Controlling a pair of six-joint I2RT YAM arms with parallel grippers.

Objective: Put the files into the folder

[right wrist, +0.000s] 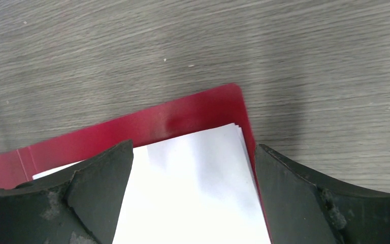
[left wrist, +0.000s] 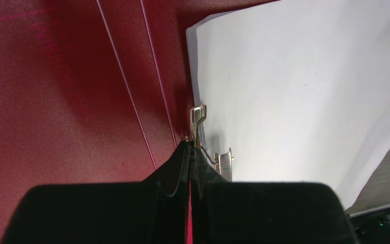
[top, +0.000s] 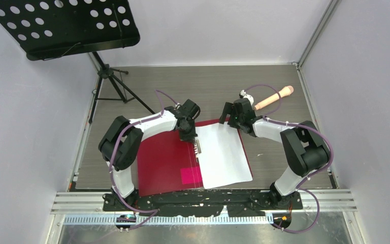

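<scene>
The dark-red folder (top: 162, 157) lies open and flat on the table. The white files (top: 226, 152) rest on its right half, beside the metal spine clip (top: 198, 150). My left gripper (top: 192, 138) is shut, its tips touching the clip's far end. In the left wrist view that gripper (left wrist: 190, 145) meets the clip (left wrist: 198, 116), between the red folder (left wrist: 71, 101) and the files (left wrist: 294, 91). My right gripper (top: 231, 121) hovers open over the far right corner. In the right wrist view it (right wrist: 193, 147) straddles the files (right wrist: 193, 178) and the folder (right wrist: 183, 117) rim.
A black music stand (top: 66, 25) on a tripod (top: 109, 81) stands at the far left. A beige handled tool (top: 274, 97) lies behind the right arm. A pink patch (top: 190, 175) marks the folder's near inner cover. Walls close in on both sides.
</scene>
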